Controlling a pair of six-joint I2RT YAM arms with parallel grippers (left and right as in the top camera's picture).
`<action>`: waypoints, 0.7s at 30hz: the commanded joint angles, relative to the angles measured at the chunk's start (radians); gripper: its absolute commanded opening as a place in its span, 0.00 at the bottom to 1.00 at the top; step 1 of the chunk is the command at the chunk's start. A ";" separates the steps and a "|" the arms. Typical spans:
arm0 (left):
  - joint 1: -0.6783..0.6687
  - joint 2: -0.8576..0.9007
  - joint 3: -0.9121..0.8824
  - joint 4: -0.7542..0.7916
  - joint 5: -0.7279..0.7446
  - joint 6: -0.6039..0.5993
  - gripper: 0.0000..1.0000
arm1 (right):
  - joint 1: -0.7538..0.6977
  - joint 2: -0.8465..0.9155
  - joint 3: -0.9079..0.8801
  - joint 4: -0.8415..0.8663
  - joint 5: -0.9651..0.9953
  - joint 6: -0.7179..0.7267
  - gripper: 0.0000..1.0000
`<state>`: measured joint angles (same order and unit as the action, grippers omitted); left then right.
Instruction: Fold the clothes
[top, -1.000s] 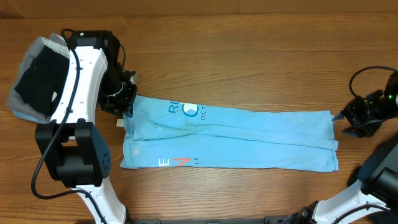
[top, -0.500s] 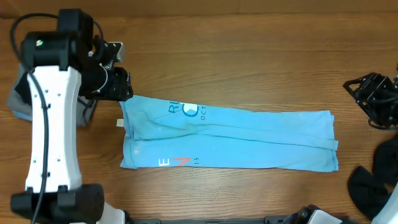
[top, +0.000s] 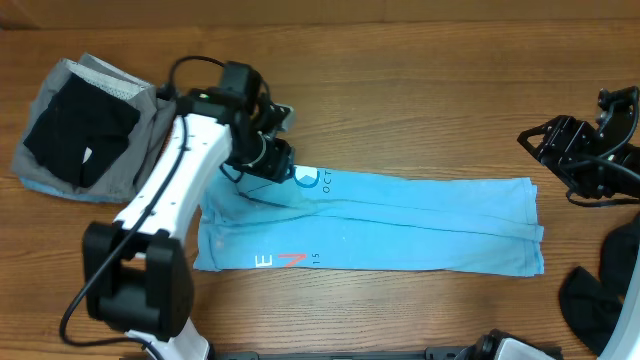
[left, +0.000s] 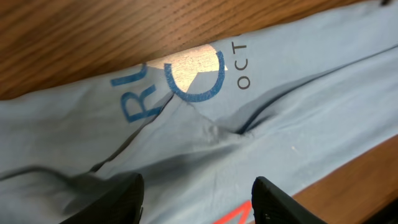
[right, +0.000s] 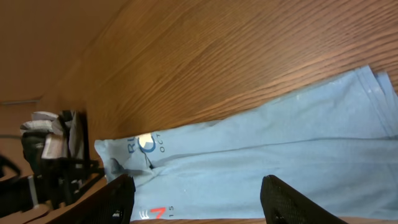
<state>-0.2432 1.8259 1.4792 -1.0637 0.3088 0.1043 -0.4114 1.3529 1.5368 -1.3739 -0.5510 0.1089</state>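
Light-blue T-shirt lying as a long folded strip across mid-table. Left gripper low over the lettering, jaws apart, empty. Right gripper beyond the strip's right end, jaws wide, empty. Probably light, limp, crease-prone: pinch all layers at the end corners. Black and grey garments piled far left.

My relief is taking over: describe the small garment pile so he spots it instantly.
Start at the wooden table and go to its far left corner, beyond the left arm. The pile sits there: a black garment on a grey one. Unlike the long light-blue T-shirt spread across the middle, it is compact and dark.
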 joint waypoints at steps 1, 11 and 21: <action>-0.021 0.075 -0.011 0.044 -0.035 0.009 0.59 | 0.005 -0.007 -0.004 0.003 0.008 -0.001 0.69; -0.025 0.248 -0.011 0.082 -0.057 0.045 0.43 | 0.005 -0.006 -0.006 -0.008 0.007 0.000 0.68; -0.025 0.253 0.016 -0.004 -0.027 0.046 0.04 | 0.005 -0.006 -0.006 -0.008 0.007 -0.001 0.68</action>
<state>-0.2668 2.0762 1.4727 -1.0294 0.2619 0.1390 -0.4114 1.3529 1.5360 -1.3838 -0.5438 0.1085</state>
